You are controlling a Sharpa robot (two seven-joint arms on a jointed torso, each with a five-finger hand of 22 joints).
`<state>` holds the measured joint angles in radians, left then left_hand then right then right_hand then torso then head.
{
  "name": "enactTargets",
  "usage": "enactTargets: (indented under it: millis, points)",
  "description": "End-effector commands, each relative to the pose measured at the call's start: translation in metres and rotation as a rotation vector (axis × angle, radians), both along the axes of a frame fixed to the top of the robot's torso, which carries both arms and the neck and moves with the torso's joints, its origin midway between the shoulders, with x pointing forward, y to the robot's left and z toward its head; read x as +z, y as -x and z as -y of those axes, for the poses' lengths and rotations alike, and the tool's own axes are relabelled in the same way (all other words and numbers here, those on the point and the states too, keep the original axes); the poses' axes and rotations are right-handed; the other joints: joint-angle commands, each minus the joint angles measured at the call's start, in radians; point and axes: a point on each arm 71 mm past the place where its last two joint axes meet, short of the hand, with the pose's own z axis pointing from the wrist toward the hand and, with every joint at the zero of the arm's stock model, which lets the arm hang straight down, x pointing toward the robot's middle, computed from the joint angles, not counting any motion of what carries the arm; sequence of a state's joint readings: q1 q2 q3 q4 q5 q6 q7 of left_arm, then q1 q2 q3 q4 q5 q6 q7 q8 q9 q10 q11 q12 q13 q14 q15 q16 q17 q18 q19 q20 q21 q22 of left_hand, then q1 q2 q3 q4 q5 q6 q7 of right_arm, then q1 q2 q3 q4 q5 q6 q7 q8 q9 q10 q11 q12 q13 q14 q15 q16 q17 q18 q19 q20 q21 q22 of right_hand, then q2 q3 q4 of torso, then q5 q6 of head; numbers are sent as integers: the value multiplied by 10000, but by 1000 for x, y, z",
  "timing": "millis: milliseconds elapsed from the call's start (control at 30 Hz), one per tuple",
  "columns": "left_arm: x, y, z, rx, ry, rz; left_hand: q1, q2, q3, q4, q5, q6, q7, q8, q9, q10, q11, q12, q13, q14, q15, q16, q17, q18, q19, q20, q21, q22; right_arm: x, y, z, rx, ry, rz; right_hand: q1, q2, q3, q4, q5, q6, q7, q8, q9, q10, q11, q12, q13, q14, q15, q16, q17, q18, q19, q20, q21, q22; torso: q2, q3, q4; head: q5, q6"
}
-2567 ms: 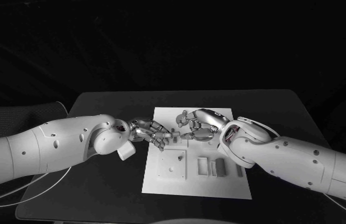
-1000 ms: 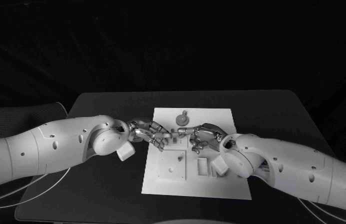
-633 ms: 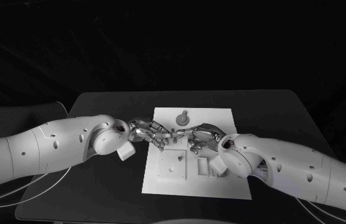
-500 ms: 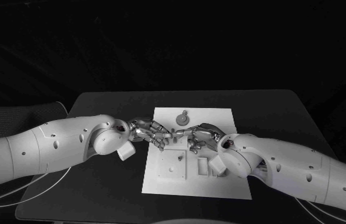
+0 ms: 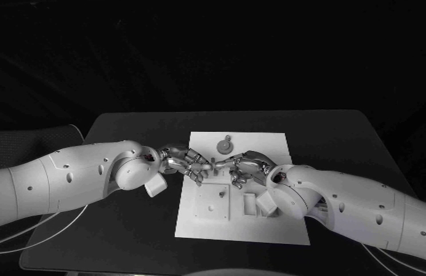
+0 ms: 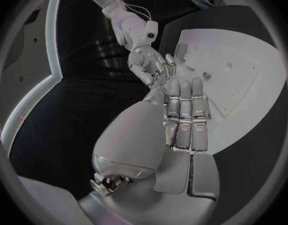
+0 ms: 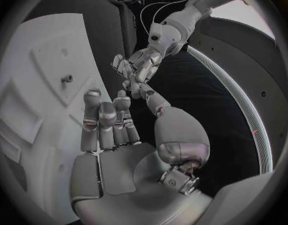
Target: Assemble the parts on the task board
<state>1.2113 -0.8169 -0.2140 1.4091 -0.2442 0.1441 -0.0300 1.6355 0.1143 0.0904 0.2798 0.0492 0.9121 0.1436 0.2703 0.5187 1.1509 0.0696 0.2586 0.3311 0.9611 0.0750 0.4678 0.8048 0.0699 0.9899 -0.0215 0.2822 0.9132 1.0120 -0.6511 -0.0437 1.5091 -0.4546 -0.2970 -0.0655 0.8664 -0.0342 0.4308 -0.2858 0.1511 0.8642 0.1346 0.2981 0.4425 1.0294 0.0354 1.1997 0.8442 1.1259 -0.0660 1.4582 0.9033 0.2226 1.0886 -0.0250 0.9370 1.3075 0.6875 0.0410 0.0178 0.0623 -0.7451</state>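
Hovering over the flat white task board (image 5: 266, 230), left silver hand (image 5: 188, 163) pinches a small piece and right silver hand (image 5: 244, 167) looks empty, fingers apart. That small round-headed part (image 5: 225, 146) seems light and rigid, so pinch its edges.

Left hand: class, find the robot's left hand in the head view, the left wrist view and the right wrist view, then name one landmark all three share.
Head view: left hand at the task board's left edge, facing the right hand.
Left wrist view: left hand in the circle's middle.
Right wrist view: left hand just past the right hand's thumb.
Shared landmark: the white task board.
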Motion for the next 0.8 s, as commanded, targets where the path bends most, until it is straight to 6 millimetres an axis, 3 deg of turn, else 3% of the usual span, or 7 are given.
enactTargets:
  millis: [33,267,533,600,800]
  points:
    - [1,1,3,-216,110,33,-23,89,67,-1,25,259,-209,104,82,57,6,-40,9,-38,23,-33,12,156,-75,-6,-61,12,1,0,-2,90,-66,239,88,7,-19,-58,12,182,85,36,10,-8,-53,41,-10,6,-98,35,-10,392,19,-12,61,164,0,-1,2,1,-6]
    - [1,1,3,-229,121,38,-19,89,67,0,25,261,-206,104,83,62,6,-45,10,-39,24,-34,14,155,-78,-5,-62,13,1,0,-2,110,-85,253,125,37,-31,-52,16,188,81,41,14,-2,-56,40,-13,10,-101,34,-12,392,22,-9,62,162,0,-1,0,5,-8]
    - [1,1,3,-220,115,44,-13,92,69,1,25,264,-200,105,84,72,8,-51,11,-41,25,-35,16,155,-82,-4,-63,16,2,0,-3,161,-109,295,420,279,5,-65,85,249,59,83,38,23,-77,40,-26,28,-119,35,-18,392,25,-8,70,159,1,1,-2,14,-17]
    - [1,1,3,-217,114,45,-11,92,69,1,25,265,-199,104,84,73,9,-53,11,-41,26,-35,17,154,-83,-4,-64,16,2,0,-3,175,-71,336,843,317,301,-34,-357,341,31,133,62,51,-109,35,-40,42,-140,30,-25,392,37,-16,70,151,-2,0,-6,24,-15]
    - [1,1,3,-224,113,39,-8,92,68,4,25,266,-195,104,85,79,10,-59,11,-45,28,-37,18,153,-87,-2,-65,17,2,-1,-3,142,-88,420,1343,498,907,-44,-445,671,-77,298,146,142,-205,18,-76,81,-223,29,-35,392,73,31,94,157,1,2,-3,31,-24]
